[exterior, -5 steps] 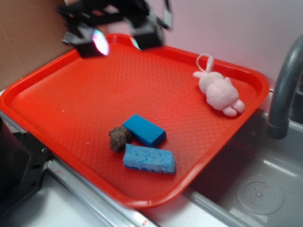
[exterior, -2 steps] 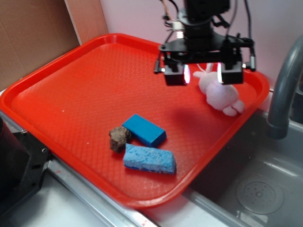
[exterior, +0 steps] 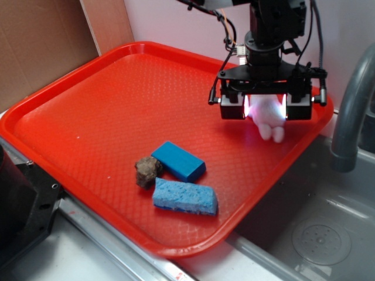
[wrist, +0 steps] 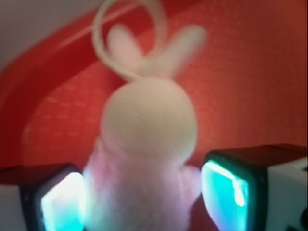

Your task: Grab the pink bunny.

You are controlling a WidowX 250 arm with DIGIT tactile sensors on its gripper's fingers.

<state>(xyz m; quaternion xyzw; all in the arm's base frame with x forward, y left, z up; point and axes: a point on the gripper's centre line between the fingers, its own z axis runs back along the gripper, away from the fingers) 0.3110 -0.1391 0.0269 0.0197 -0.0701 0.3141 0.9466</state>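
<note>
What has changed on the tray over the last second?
The end effector swept from the tray's far left corner across to the right and came down over the bunny, its open fingers now on either side of the body. No grasp is shown yet. The bunny, both blue sponges and the brown lump stayed put.

Even, soft light fills the exterior view, which is sharp with only faint shadows on the glossy red plastic tray [exterior: 88,117]. The wrist view is blurred throughout: the pale pink fluffy plush bunny [wrist: 144,159] is out of focus, flanked by glowing cyan-white finger pads [wrist: 224,195].
</note>
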